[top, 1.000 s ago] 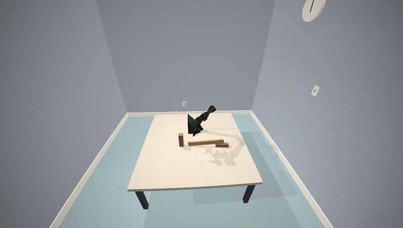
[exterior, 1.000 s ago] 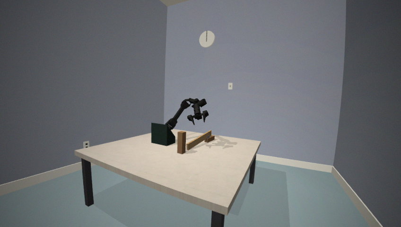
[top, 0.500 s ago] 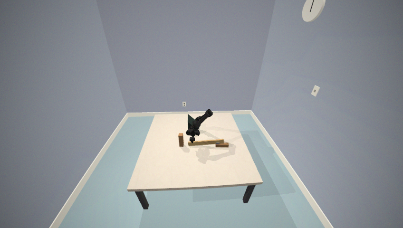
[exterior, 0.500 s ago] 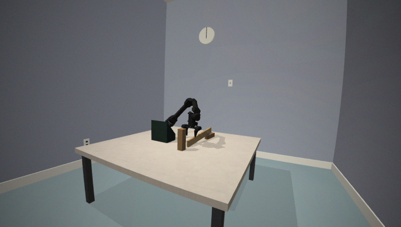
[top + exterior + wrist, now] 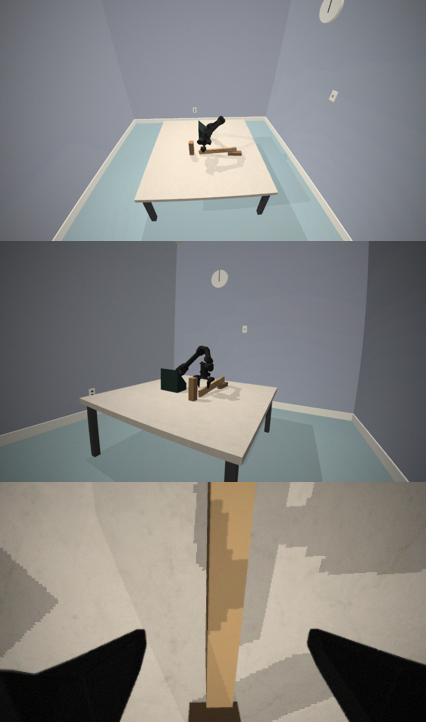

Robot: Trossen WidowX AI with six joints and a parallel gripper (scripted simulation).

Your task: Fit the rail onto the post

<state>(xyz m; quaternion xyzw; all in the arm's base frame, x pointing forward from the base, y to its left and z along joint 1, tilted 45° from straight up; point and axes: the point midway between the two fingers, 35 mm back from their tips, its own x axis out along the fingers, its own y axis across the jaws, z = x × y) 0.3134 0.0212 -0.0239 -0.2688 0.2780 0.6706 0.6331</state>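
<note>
The light wooden rail (image 5: pixel 218 150) (image 5: pixel 216 384) (image 5: pixel 236 512) slopes down from the grey bracket (image 5: pixel 229 151) on the low footboard block (image 5: pixel 236 153) (image 5: pixel 224 385) to the table. The brown post (image 5: pixel 191 148) (image 5: pixel 192 389) (image 5: pixel 215 713) stands upright beyond the rail's near end, with a gap between them in the top view. Its pegs are tiny there and not visible in the wrist view. My gripper (image 5: pixel 203 151) (image 5: pixel 203 387) (image 5: pixel 228 637) is open and empty, pointing down over the rail near its post end. The rail runs between the spread fingertips in the wrist view, a little left of centre.
The arm's dark base stand (image 5: pixel 172 381) is on the table (image 5: pixel 179 182) (image 5: pixel 167 416), behind the rail in the top view. The arm arches over from it. The post stands close to the gripper on the rail's near side.
</note>
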